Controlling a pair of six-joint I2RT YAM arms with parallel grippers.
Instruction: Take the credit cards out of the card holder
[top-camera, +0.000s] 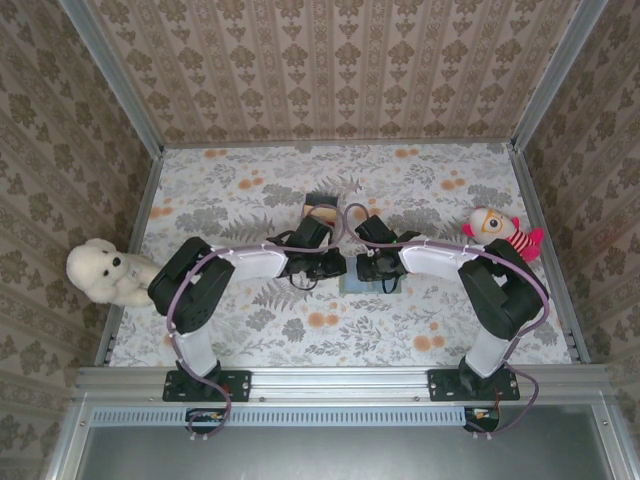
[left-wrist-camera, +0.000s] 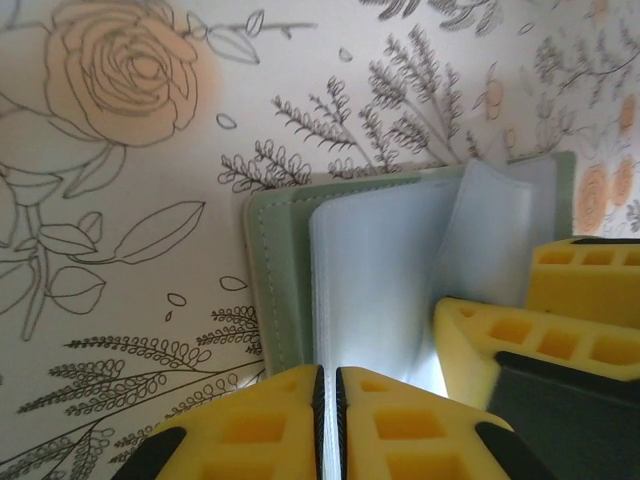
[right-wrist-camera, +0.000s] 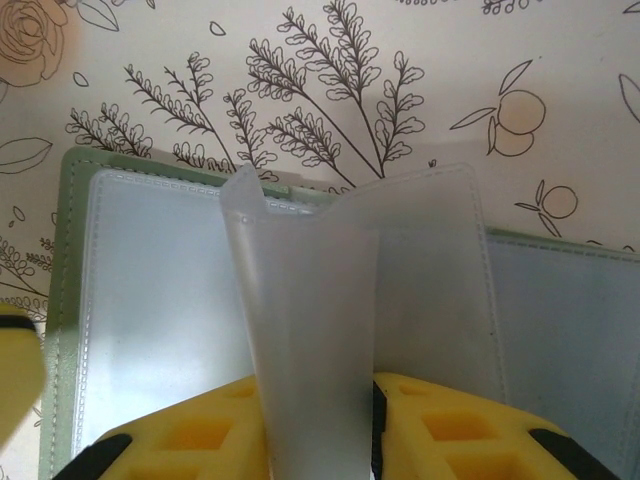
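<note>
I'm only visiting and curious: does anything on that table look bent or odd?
Yes: a clear plastic sleeve of the open card holder stands up, curled into a twist where the right gripper pinches it, rather than lying flat.

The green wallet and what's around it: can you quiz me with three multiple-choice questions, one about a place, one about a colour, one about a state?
1. Where is the white teddy bear? A at the left edge of the table; B in the middle; C at the far edge.
2. What colour are the fingers of the left gripper? A red; B yellow; C blue.
3. How is the wallet? A folded shut; B lying open; C standing on edge.
Answers: 1 A, it sits by the left wall in the top view. 2 B, both are yellow in the left wrist view. 3 B, its clear sleeves fan out, and the right gripper pinches one.
</note>
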